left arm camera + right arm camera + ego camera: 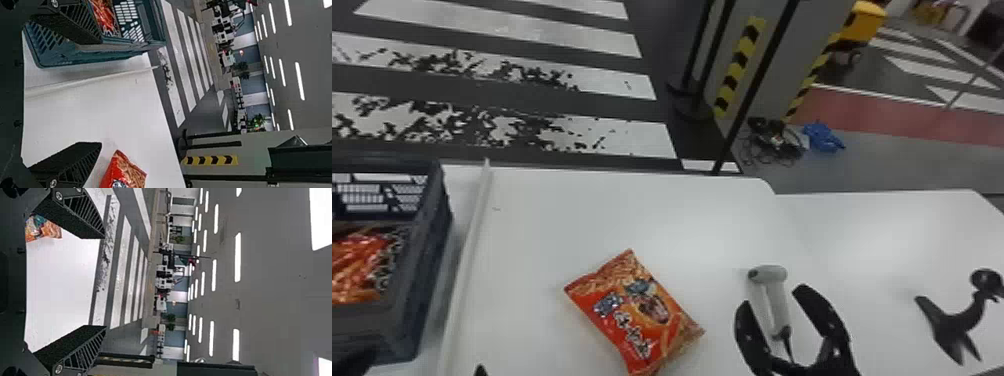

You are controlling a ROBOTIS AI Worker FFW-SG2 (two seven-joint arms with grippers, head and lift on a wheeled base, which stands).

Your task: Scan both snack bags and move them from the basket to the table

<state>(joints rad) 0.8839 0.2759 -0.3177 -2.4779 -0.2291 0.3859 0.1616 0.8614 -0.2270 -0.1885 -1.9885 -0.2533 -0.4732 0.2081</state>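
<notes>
Since one snack bag (634, 312) lies on the white table (572, 215) and the second bag (359, 265) sits in the basket (422, 285), I judge the job about half moved, though I cannot tell whether either has been scanned. So the head view puts it to me. Over on the right, my right gripper (772, 296) has its fingers spread well apart, one to each side of the scanner (774, 307); I see no grip on it. I take the step in hand to be the scanning of the bag on the table, with the scanner either about to be picked up or just let go; one moment cannot say which. If the scan is due, I must close squarely on the handle, lift, and turn the scanning end to the bag's code.

In the left wrist view, my left gripper (100, 93) is wide open and empty, one finger over by the basket's side, the other near the bag on the table. Its next call, I think, is to go over the rim and down for the second bag.

From the right wrist view, my right fingers stand wide apart with nothing pinched between them, and a bag lies on the table beyond one finger.
</notes>
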